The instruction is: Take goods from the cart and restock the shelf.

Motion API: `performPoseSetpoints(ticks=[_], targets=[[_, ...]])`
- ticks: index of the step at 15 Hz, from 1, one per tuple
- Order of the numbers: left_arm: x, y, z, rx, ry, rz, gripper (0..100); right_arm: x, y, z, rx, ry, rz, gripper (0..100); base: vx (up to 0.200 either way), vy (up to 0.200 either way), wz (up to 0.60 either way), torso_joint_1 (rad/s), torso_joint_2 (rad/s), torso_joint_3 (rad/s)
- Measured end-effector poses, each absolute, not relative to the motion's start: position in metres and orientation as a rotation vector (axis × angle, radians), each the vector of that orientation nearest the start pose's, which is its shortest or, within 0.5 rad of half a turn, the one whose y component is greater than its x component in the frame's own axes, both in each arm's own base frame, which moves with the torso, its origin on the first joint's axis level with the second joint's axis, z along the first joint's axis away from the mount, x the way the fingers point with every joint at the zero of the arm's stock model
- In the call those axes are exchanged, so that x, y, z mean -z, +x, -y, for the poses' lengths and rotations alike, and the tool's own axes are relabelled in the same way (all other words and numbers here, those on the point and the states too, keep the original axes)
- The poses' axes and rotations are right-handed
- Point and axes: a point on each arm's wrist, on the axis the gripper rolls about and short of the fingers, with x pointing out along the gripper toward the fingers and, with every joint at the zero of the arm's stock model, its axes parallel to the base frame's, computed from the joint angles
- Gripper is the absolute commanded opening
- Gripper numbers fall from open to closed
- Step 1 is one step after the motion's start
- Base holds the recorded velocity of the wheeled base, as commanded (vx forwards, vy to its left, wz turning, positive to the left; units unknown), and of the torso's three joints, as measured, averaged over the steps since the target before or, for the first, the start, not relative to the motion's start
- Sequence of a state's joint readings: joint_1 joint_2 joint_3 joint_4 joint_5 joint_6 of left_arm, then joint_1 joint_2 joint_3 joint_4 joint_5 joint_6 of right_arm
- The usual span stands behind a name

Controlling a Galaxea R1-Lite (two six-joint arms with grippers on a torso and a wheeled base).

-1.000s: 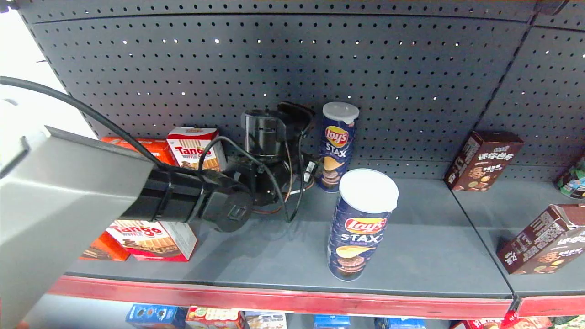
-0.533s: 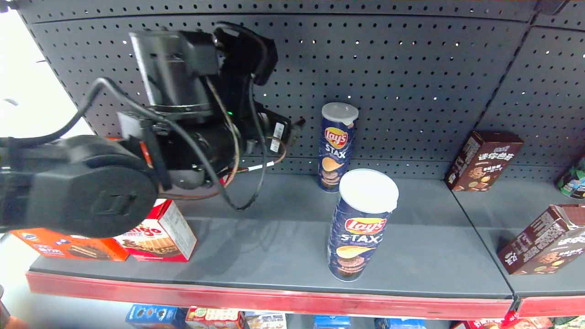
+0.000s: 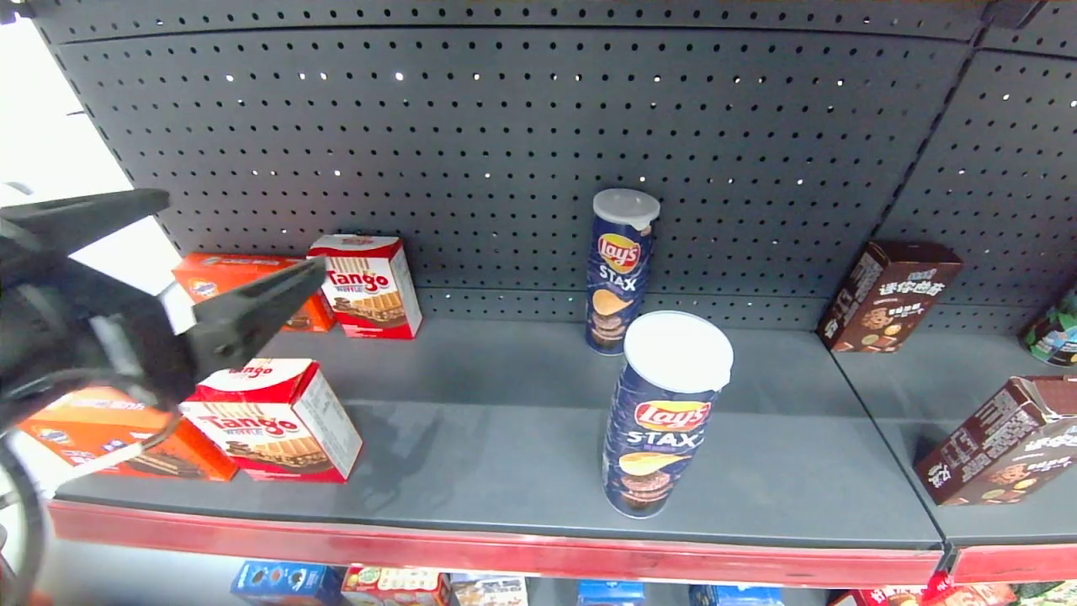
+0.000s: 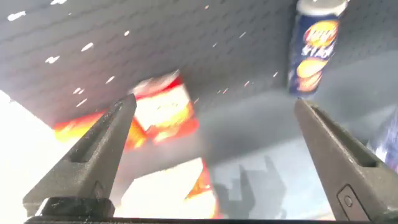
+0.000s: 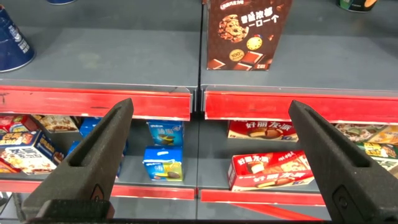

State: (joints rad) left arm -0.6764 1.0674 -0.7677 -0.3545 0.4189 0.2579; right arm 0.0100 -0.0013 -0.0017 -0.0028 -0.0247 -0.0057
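Note:
Two dark blue chip cans stand upright on the grey shelf [image 3: 505, 471]: one [image 3: 665, 412] near the front edge, the other [image 3: 621, 269] against the pegboard. My left gripper [image 3: 242, 231] hangs open at the shelf's left end, above the front red-and-white wafer box [image 3: 273, 421], holding nothing. In the left wrist view its open gripper [image 4: 214, 104] faces blurred wafer boxes [image 4: 161, 112] and the back can [image 4: 314, 46]. My right gripper [image 5: 210, 107] is open and empty in front of the red shelf edge [image 5: 99, 102], below a brown cookie box [image 5: 249, 31].
A second wafer box [image 3: 362, 282] and two orange boxes [image 3: 244, 278] [image 3: 109, 438] fill the shelf's left part. Brown cookie boxes [image 3: 892, 295] [image 3: 1001, 442] and a green pack [image 3: 1056, 337] sit on the right. Bare shelf lies between the wafer boxes and the cans. Lower shelves hold boxed goods [image 5: 165, 162].
My left arm has drawn back from beside the back chip can, rising and then swinging out to the shelf's left end. Both cans stand where they were.

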Motion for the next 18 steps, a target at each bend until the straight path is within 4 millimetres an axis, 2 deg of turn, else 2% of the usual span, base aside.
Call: performPoseSetpoints(ticks=[2,4,6,8,11,12,15,18], targets=[[-0.275,0.078,0.047,0.208,0.229,0.062,100,-0.076,-0.023,0.001,0.014,-0.006,0.006,100,0.0,0.0,0.0,0.0,0.0,0.0],[-0.247,0.042,0.016,0.145,0.23,-0.013,100,-0.076,-0.023,0.001,0.014,-0.005,0.006,100,0.0,0.0,0.0,0.0,0.0,0.0],[-0.211,0.014,-0.002,0.118,0.207,-0.079,100,-0.076,-0.023,0.001,0.014,-0.005,0.006,100,0.0,0.0,0.0,0.0,0.0,0.0],[-0.179,-0.004,-0.012,0.125,0.182,-0.078,100,-0.076,-0.023,0.001,0.015,-0.006,0.006,100,0.0,0.0,0.0,0.0,0.0,0.0],[-0.137,-0.022,-0.02,0.17,0.142,-0.029,100,-0.076,-0.023,0.001,0.015,-0.005,0.006,100,0.0,0.0,0.0,0.0,0.0,0.0],[-0.129,-0.025,-0.02,0.195,0.128,-0.012,100,-0.076,-0.023,0.001,0.015,-0.006,0.006,100,0.0,0.0,0.0,0.0,0.0,0.0],[-0.116,-0.028,-0.005,0.414,0.101,-0.031,100,-0.076,-0.023,0.001,0.014,-0.006,0.006,100,0.0,0.0,0.0,0.0,0.0,0.0],[-0.093,-0.021,0.002,0.277,0.061,-0.043,100,-0.076,-0.023,0.001,0.014,-0.005,0.006,100,0.0,0.0,0.0,0.0,0.0,0.0]])
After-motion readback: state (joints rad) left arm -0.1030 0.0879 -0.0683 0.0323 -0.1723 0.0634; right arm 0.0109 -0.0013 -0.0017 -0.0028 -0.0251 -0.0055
